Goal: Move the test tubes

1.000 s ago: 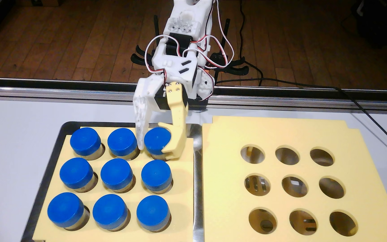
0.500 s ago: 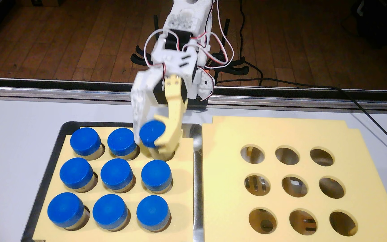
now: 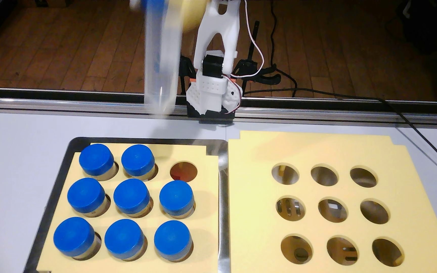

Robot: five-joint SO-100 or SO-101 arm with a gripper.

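Hanging high over worktop [image 3: 15,126], blurred tube [image 3: 161,78] clears left rack [image 3: 207,210] for carrying across; eight tubes [image 3: 130,198] stay seated. Hand mostly out of frame, probably clamped on cap; cannot tell.

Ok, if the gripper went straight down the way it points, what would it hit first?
Probably the left rack: the test tube hanging from the blurred gripper would touch there first. Depth is unclear.

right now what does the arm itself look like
White printed plastic arm with a forked link, a black servo, a dimpled white shoulder on a black base, thin white and red wires. The claw is only a pale yellow blur.
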